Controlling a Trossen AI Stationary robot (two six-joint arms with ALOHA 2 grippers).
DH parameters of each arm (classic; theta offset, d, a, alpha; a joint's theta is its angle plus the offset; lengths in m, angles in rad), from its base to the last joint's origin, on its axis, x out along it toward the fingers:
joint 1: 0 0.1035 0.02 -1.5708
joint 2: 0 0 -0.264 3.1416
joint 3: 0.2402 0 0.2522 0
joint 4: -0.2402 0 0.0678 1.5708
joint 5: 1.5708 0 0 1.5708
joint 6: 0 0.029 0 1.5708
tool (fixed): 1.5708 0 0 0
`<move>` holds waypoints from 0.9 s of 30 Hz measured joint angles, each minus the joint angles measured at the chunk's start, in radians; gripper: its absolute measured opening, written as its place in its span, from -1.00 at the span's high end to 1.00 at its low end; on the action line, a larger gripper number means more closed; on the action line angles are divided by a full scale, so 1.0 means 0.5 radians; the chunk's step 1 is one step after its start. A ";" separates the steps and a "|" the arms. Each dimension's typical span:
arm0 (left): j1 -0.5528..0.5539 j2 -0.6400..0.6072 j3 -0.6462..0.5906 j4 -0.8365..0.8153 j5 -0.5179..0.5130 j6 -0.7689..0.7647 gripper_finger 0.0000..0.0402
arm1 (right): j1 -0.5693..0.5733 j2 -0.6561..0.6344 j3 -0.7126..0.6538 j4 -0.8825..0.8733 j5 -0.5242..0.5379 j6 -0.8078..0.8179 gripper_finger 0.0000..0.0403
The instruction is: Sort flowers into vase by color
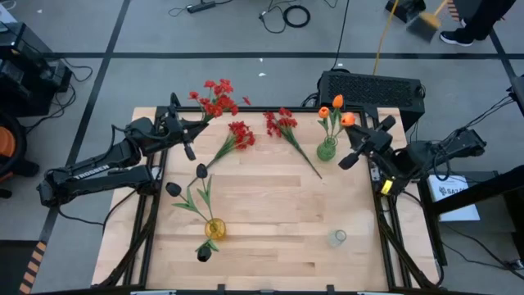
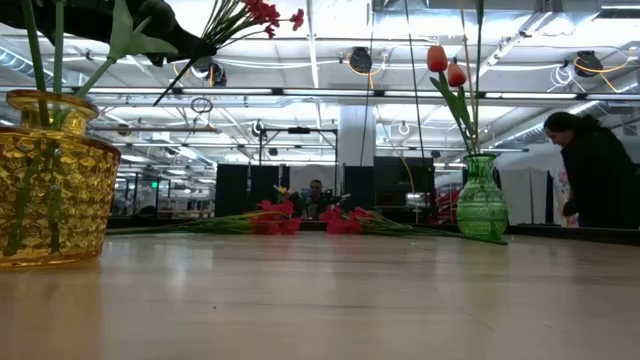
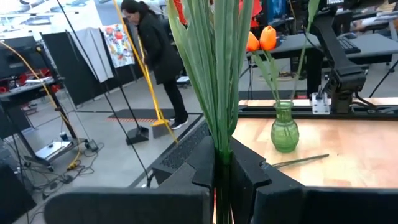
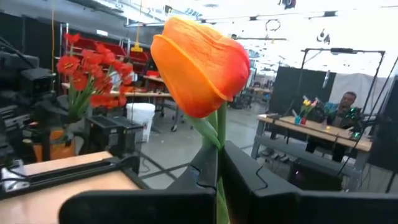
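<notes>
At ten o'clock, the left gripper (image 1: 182,124) clenches a red flower bunch (image 1: 218,97), stems half-hidden by fingers; at three, the right gripper (image 1: 365,136) grips an orange tulip (image 4: 199,65) in the green vase (image 1: 327,149).

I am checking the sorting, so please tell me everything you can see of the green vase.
The green vase is a small bulbous vessel of ribbed, see-through green glass, as it looks, with a narrow neck and flared lip. It stands upright on the wooden table, near the far right corner. Three orange tulips on green stems stand in it. A loose red flower lies just beside it; neither gripper touches it.
</notes>
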 joint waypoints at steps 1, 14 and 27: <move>0.000 0.000 0.000 0.000 0.001 -0.014 0.88 | 0.000 -0.013 -0.001 0.026 -0.001 -0.050 1.00; 0.000 -0.001 0.000 0.003 0.136 -0.052 0.88 | -0.041 -0.123 -0.173 0.056 -0.016 -0.105 1.00; 0.000 -0.001 0.000 0.004 0.150 -0.054 0.88 | -0.155 -0.185 -0.368 0.176 -0.061 -0.021 0.97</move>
